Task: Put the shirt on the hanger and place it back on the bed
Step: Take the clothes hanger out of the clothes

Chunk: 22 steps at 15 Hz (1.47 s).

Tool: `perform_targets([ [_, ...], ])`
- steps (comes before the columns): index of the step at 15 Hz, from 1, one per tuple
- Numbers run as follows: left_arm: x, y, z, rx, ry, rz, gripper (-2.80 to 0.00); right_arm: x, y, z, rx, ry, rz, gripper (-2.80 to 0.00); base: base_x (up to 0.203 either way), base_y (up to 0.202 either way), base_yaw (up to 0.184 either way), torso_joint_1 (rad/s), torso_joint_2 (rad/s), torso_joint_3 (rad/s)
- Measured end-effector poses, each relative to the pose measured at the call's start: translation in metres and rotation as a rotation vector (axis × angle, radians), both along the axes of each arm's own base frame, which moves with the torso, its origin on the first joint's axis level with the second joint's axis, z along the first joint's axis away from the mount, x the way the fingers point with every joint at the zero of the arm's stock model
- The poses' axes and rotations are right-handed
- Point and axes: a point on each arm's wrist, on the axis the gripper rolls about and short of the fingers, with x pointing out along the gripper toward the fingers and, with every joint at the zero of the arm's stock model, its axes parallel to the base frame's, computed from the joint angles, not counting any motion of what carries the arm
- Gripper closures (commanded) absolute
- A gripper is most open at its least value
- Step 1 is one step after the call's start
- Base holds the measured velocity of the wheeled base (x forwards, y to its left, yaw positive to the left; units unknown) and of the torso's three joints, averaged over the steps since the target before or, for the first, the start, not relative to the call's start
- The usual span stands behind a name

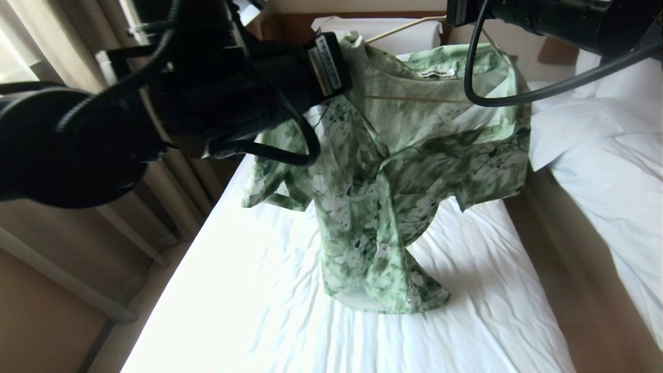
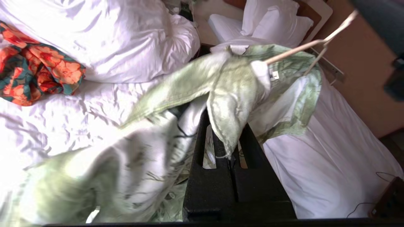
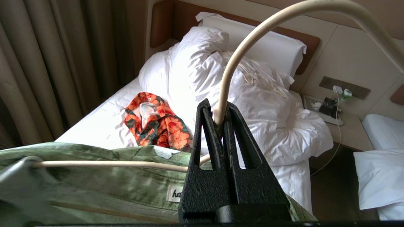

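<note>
Above the wrinkled bed point(image 1: 269, 290), left hand point(image 2: 228, 148) pinches the thin shirt point(image 1: 393, 171); right hand point(image 3: 217, 126) clamps the wiry hanger point(image 3: 252, 41).

a hotel bedroom: twin white beds point(image 3: 104, 126), padded headboard point(image 3: 164, 28), heavy curtains point(image 3: 47, 63).

One shirt point(image 1: 393, 171), one hanger point(image 3: 252, 41), two pincers: left point(image 2: 228, 151) & right point(image 3: 219, 126). Two beds: nearer bed point(image 1: 290, 311), 2nd bed point(image 1: 616, 171) alongside. One orange floral garment point(image 3: 156, 124), one duvet point(image 3: 252, 94).

Daylight from the curtained window blows out the bed point(image 1: 248, 290); the shirt point(image 2: 104, 170) is motion-blurred.
</note>
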Motion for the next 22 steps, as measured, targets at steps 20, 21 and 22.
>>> perform_targets([
  [20, -0.009, 0.136, -0.008, -0.009, 0.066, 0.289, 0.0, 0.003, 0.017, -0.014, -0.025, 0.044, -0.008, 0.0, 0.0, 0.0, 0.0, 0.0, 0.0, 0.0],
  [21, -0.003, 0.133, -0.011, -0.002, 0.077, 0.277, 0.0, 0.003, 0.017, -0.014, -0.025, 0.045, -0.008, 0.0, 0.0, 0.0, 0.0, 0.0, 0.0, 0.0],
  [22, 0.004, 0.13, -0.015, 0.005, 0.091, 0.269, 0.0, 0.004, 0.017, -0.015, -0.025, 0.046, -0.009, 0.0, 0.0, 0.0, 0.0, 0.0, 0.0, 0.0],
])
